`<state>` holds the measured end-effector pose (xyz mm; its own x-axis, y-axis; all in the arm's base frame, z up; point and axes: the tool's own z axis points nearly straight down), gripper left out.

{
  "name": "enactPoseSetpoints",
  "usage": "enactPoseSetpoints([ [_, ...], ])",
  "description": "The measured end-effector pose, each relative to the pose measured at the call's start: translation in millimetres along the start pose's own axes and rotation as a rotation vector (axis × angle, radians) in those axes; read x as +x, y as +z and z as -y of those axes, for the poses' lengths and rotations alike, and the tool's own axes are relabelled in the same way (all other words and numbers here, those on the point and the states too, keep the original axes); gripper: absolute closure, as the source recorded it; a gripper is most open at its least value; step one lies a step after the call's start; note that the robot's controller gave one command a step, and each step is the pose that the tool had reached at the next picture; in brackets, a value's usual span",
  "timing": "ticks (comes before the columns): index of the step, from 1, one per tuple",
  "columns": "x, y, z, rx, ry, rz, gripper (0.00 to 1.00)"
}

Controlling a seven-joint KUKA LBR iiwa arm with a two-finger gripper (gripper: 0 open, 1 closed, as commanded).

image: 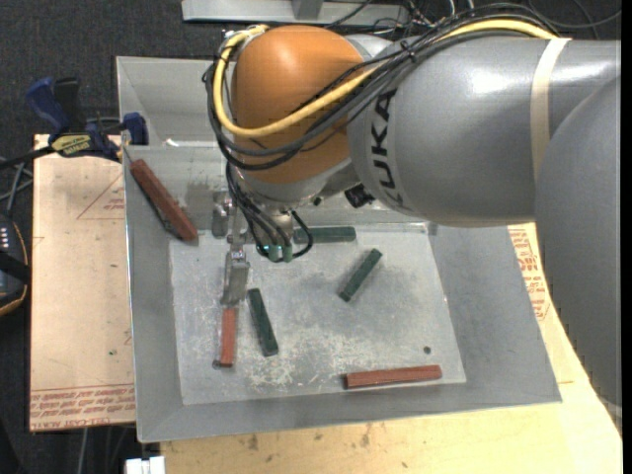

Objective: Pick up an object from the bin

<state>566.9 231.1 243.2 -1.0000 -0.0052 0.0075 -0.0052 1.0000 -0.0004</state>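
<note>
red-brown bar (227, 339) | under gripper (234, 296) | green bar (263, 322) beside | apart from bin wall (150, 294)

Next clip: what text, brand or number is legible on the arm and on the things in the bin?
"KUKA": on the arm's grey housing, printed sideways, beside the orange cover.
No text can be read on the red bars, the green bars or the bin.

Robotics lab: KUKA arm (474, 117), grey metal bin (150, 344), cables (420, 3).
</note>
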Motion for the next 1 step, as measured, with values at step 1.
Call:
enactPoseSetpoints([
  [1, -1.8, -5.2, 1.5, -0.002, 0.005, 0.008, 0.00],
])
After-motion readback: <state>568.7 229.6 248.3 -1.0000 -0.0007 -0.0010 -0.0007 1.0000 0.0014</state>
